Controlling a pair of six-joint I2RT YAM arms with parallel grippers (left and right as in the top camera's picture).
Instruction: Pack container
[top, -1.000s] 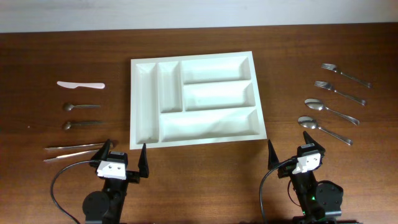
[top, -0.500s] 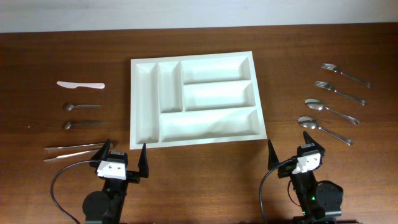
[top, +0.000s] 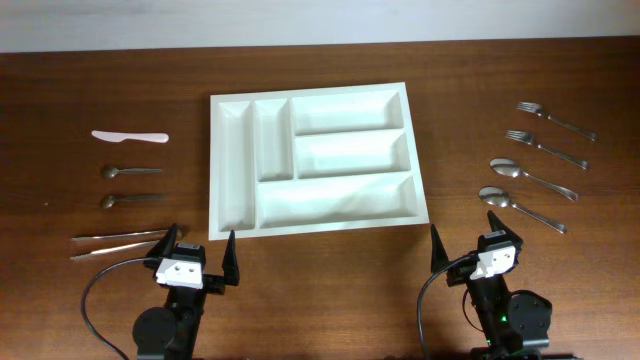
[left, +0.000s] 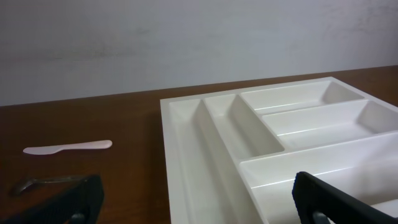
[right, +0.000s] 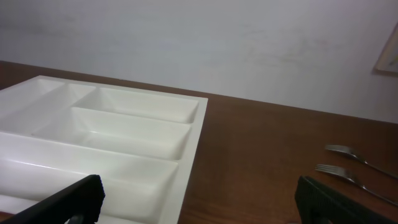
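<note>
Short of the container (top: 350, 155), left claw (top: 202, 236) agape, right claw (top: 465, 226) agape, both empty

We see a dark brown wooden table (top: 320, 300). At its middle lies a white cutlery tray (top: 340, 198) with five compartments, set slightly askew. On the left, well apart from it, a column runs from far to near: a white plastic knife (top: 130, 136), a small spoon (top: 130, 172), a second small spoon (top: 130, 201), and a pair of thin metal rods (top: 118, 243); whether they are tweezers or chopsticks we cannot tell. On the right lie a far fork (top: 555, 119), a near fork (top: 545, 148), then a large spoon (top: 533, 178) and a nearer large spoon (top: 522, 208), all slanted, none touching.
</note>
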